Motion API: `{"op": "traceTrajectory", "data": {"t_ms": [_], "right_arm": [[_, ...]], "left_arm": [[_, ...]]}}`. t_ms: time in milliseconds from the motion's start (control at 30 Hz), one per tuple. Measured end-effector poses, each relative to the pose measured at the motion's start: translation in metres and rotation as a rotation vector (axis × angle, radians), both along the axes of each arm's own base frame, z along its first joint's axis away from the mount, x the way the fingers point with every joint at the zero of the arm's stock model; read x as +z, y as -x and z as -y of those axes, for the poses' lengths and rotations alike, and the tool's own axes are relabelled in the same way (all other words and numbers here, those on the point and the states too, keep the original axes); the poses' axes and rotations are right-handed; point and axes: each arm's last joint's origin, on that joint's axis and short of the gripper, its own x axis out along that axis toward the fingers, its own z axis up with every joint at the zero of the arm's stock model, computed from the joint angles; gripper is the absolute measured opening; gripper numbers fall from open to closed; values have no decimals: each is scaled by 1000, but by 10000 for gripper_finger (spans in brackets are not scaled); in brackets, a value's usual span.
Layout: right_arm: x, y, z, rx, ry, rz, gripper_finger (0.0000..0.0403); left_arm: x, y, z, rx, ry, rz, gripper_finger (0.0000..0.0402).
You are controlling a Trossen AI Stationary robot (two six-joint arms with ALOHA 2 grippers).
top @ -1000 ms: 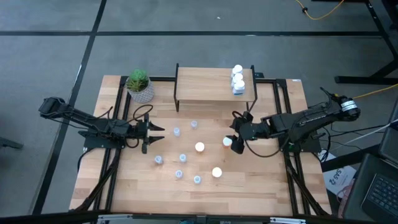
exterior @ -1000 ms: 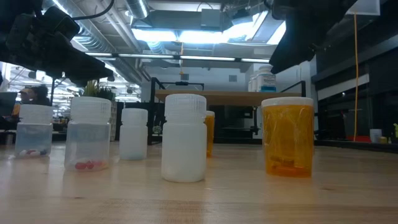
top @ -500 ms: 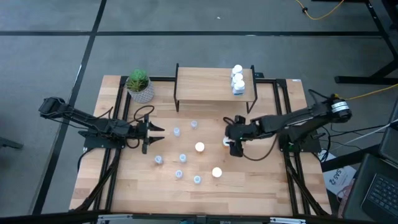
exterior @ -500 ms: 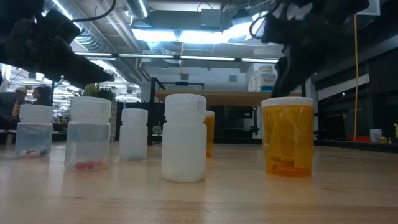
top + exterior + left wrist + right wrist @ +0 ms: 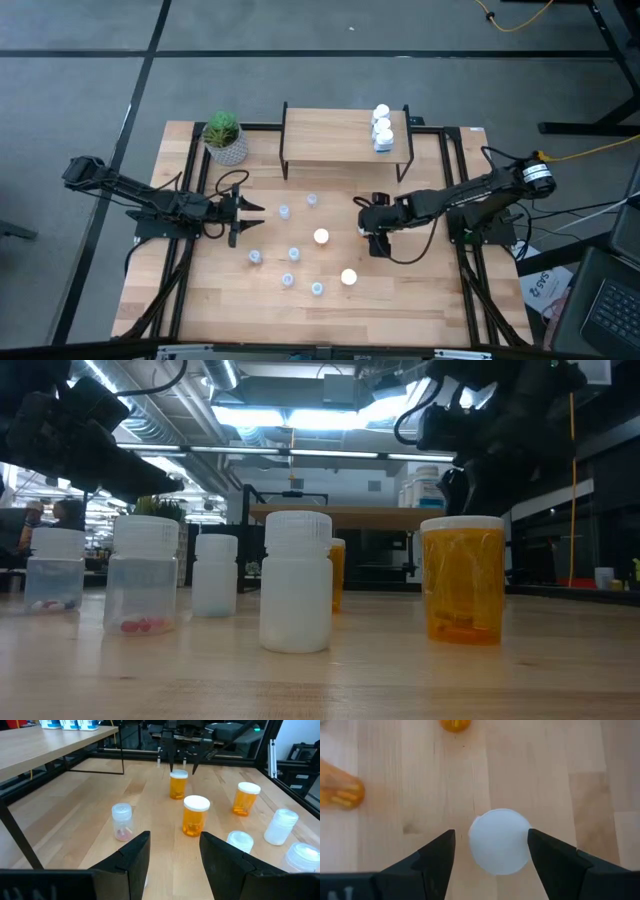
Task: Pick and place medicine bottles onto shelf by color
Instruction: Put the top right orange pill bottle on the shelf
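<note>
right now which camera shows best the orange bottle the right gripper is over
The left wrist view: the orange bottle stands whole under the open right gripper. The right wrist view shows only its white cap. In the high view the gripper hides it; the low view does not show it clearly.

Shelf (image 5: 340, 138) standing at upper centre of the desk (image 5: 420, 300), three bottles (image 5: 382, 128) sitting on its right end, plant (image 5: 225, 137) sitting left of it, loose bottles (image 5: 292, 254) standing at frame centre.

orange bottles (image 5: 195, 815) white-capped; shelf (image 5: 335, 135) light wood; plant (image 5: 222, 128) green.
</note>
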Motion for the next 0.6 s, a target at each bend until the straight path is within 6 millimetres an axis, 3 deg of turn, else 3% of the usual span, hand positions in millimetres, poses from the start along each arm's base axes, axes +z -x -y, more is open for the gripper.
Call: {"op": "traceTrajectory", "data": {"t_ms": [600], "right_arm": [[-3, -3, 0, -8, 20, 3, 252]], "left_arm": [[0, 0, 0, 0, 0, -2, 165]]}}
